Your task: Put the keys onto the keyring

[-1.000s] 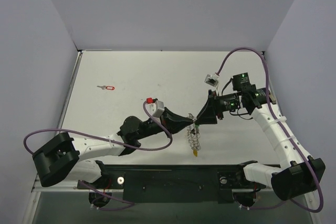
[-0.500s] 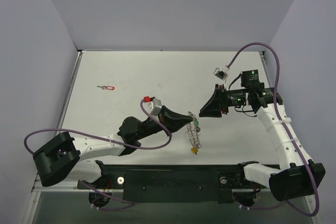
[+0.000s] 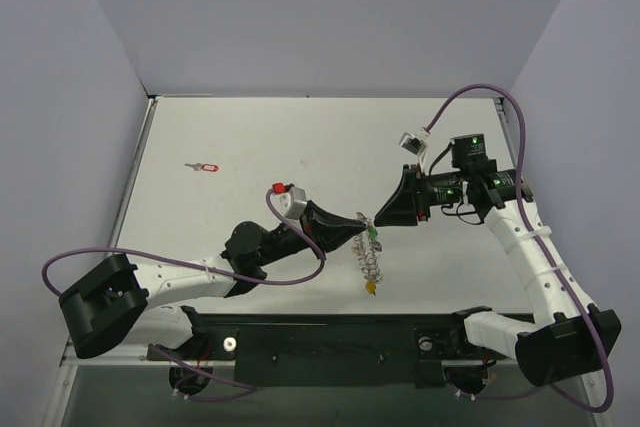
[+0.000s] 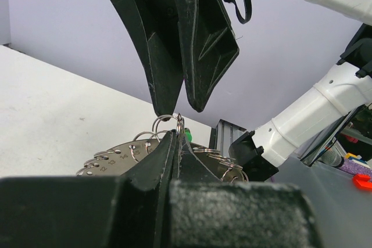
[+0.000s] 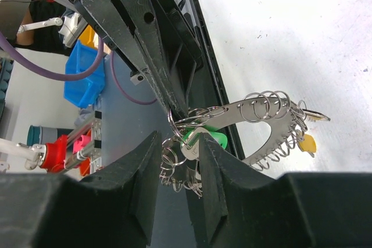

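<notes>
Clamping the keyring [image 3: 368, 261] in shut jaws, the left gripper [image 3: 354, 231] meets the right gripper [image 3: 378, 218], jaws narrowly parted and empty, beside the green key [image 5: 214, 139]; the red key [image 3: 205, 166] lies far left

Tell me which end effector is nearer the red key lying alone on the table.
Left. The left end effector, holding the keyring, sits well to the right of the red key and nearer the bases; the right end effector is just beyond it, farther right.
</notes>
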Motion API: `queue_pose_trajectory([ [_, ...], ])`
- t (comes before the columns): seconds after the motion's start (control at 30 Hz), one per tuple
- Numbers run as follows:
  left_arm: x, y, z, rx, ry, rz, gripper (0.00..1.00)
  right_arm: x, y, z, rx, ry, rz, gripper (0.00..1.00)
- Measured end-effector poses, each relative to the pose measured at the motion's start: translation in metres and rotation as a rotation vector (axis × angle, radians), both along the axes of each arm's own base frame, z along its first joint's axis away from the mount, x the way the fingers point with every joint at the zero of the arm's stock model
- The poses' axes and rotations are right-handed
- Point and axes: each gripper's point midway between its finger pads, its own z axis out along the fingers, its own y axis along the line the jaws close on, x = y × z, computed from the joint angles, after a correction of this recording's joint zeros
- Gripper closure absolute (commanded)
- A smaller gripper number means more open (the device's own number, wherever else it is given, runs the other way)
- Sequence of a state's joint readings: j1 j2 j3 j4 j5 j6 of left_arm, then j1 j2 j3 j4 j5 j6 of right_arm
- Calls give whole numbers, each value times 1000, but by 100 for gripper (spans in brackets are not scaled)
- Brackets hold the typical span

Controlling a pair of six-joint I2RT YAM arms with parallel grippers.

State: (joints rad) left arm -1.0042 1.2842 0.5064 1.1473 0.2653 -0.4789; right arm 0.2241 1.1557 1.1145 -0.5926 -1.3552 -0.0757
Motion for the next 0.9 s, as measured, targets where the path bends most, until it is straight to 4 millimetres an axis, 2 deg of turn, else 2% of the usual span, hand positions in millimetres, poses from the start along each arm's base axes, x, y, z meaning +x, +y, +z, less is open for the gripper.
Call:
queue_pose_trajectory([
  [0.13, 0, 0, 0, 0, 0, 0, 100, 0, 0, -2, 0, 4, -1, 73],
  [0.27, 1, 0, 0, -2, 2, 3, 100, 0, 0, -4, -1, 7, -1, 82],
  [0.5, 2, 1, 1, -6, 12, 8, 100, -1, 1, -5, -1, 8, 5, 84],
  [0.57, 2, 1, 1, -6, 12, 8, 100, -2, 2, -5, -1, 7, 8, 88],
  [0.67, 2, 1, 1, -8, 14, 8, 100, -3, 2, -5, -1, 5, 13, 100],
  [0.9, 6, 4, 0, -15, 22, 32, 100, -3, 3, -6, -3, -1, 16, 100],
])
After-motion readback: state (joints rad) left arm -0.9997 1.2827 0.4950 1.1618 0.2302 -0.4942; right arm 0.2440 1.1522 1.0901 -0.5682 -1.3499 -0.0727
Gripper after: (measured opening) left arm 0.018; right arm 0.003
